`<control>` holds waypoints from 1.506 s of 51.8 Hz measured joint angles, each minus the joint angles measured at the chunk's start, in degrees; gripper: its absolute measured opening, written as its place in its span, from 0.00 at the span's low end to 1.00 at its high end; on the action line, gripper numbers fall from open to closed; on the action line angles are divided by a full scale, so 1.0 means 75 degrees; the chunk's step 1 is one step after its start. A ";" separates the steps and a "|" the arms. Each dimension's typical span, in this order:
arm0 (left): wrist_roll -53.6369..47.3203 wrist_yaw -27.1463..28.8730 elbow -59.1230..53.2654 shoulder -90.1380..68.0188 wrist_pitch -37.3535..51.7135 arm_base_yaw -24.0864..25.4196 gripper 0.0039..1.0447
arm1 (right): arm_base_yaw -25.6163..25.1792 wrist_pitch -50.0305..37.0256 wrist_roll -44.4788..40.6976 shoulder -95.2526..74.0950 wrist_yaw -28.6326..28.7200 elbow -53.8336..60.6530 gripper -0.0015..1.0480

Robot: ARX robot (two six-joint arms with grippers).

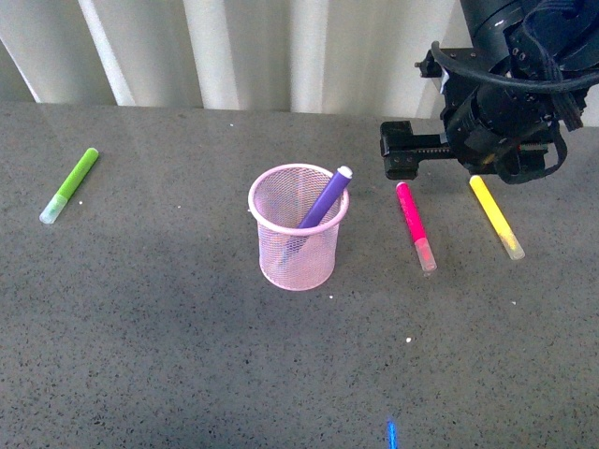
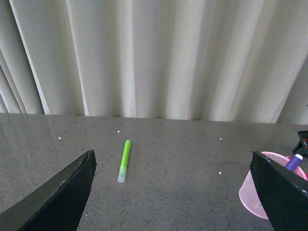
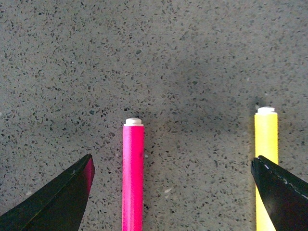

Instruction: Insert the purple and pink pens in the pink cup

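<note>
The pink cup (image 1: 298, 229) stands upright mid-table, and the purple pen (image 1: 328, 198) leans inside it with its end poking above the rim. To the cup's right the pink pen (image 1: 414, 224) lies flat on the table. My right gripper (image 1: 445, 159) hovers open over the far end of that pen. In the right wrist view the pink pen (image 3: 133, 178) lies between the open fingers, closer to one of them, and my right gripper (image 3: 173, 192) holds nothing. My left gripper (image 2: 171, 192) is open and empty, with the pink cup (image 2: 248, 192) and purple pen (image 2: 294, 161) beside one finger.
A yellow marker (image 1: 496, 217) lies just right of the pink pen, next to one right finger (image 3: 281, 192). At the far left of the grey table lies a lime-green marker (image 1: 70, 185). A pale pleated curtain (image 1: 253, 47) closes the back edge.
</note>
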State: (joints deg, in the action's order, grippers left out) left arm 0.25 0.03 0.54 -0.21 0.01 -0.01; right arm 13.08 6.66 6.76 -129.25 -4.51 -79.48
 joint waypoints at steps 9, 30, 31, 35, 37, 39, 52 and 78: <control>0.0000 0.0000 0.0000 0.0000 0.0000 0.0000 0.94 | 0.0026 0.0233 0.0289 -0.0472 0.0047 -0.0414 0.93; 0.0000 0.0000 0.0000 0.0000 0.0000 0.0000 0.94 | 0.0163 0.0323 0.0691 -0.1093 0.0178 -0.0778 0.93; 0.0000 0.0000 0.0000 0.0000 0.0000 0.0000 0.94 | 0.0172 0.0315 0.0694 -0.1099 0.0178 -0.0778 0.93; 0.0000 0.0000 0.0000 0.0000 0.0000 0.0000 0.94 | 0.0221 0.0245 0.0711 -0.1113 0.0178 -0.0766 0.93; 0.0000 0.0000 0.0000 0.0000 0.0000 0.0000 0.94 | 0.0230 0.0207 0.0711 -0.1119 0.0181 -0.0755 0.93; 0.0000 0.0000 0.0000 0.0000 0.0000 0.0000 0.94 | 0.0242 0.0163 0.0708 -0.1125 0.0169 -0.0734 0.93; 0.0000 0.0000 0.0000 0.0000 0.0000 0.0000 0.94 | 0.0172 0.0006 0.0694 -0.1134 0.0102 -0.0664 0.65; 0.0000 0.0000 0.0000 0.0000 0.0000 0.0000 0.94 | -0.0119 -0.1309 0.0988 -0.0836 0.0752 0.0029 0.12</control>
State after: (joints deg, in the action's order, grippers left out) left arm 0.25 0.03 0.54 -0.21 0.01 -0.01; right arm 12.19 -3.16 14.17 -135.52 1.13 -79.26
